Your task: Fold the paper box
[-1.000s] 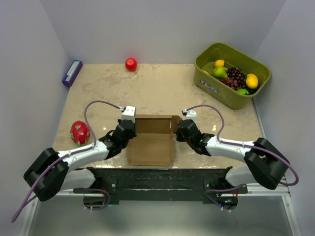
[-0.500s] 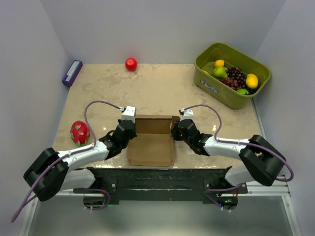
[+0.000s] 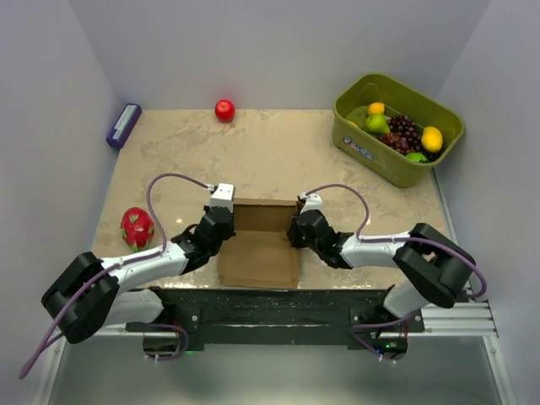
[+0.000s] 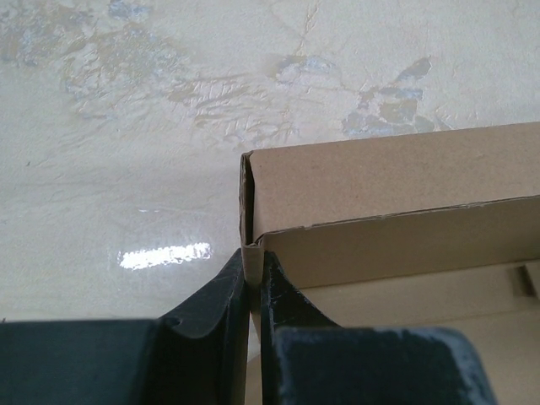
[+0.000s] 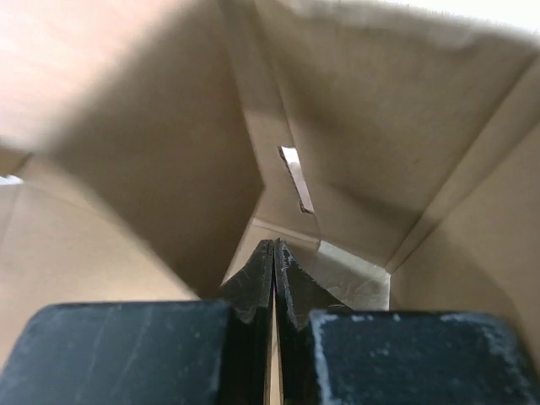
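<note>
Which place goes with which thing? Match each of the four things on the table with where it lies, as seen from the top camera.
Things:
1. box
2. red ball
3. bin
4. pink fruit

Places:
A. far right corner
B. left side, towards the near edge
C. near middle
D. far edge, left of middle

Pairs: 1-C, 2-D, 3-A, 4-B
</note>
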`<state>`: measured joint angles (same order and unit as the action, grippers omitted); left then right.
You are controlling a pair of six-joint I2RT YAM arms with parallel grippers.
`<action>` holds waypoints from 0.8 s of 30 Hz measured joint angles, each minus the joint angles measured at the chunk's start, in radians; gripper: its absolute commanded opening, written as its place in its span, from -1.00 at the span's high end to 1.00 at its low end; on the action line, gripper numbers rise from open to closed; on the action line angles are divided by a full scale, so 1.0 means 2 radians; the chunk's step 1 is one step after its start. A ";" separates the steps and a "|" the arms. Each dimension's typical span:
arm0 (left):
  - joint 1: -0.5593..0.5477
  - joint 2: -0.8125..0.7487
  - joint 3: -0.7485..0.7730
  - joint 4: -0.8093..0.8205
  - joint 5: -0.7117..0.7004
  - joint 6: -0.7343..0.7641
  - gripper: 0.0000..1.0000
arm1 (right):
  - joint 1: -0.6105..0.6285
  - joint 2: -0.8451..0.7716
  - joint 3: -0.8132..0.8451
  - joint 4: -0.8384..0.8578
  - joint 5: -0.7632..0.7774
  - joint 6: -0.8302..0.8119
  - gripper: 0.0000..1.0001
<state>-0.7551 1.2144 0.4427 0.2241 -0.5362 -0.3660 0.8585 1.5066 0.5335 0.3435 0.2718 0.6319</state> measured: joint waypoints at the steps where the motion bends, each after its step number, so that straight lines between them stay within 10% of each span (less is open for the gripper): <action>1: 0.000 0.000 0.000 0.000 0.000 0.000 1.00 | 0.001 0.004 0.000 0.000 0.002 0.002 1.00; 10: 0.000 0.000 0.000 0.000 -0.002 -0.004 1.00 | 0.021 0.026 0.011 -0.007 0.058 0.041 1.00; 17: -0.001 0.000 0.000 -0.001 -0.007 -0.005 1.00 | 0.025 0.015 0.014 -0.026 0.069 0.054 0.38; 24: -0.002 0.001 0.000 -0.002 -0.012 -0.005 1.00 | 0.037 -0.072 0.024 -0.122 0.061 0.038 0.34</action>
<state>-0.7601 1.2167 0.4431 0.2199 -0.5594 -0.3763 0.9318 1.3624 0.5816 0.1001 0.3946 0.7078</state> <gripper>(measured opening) 0.111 0.369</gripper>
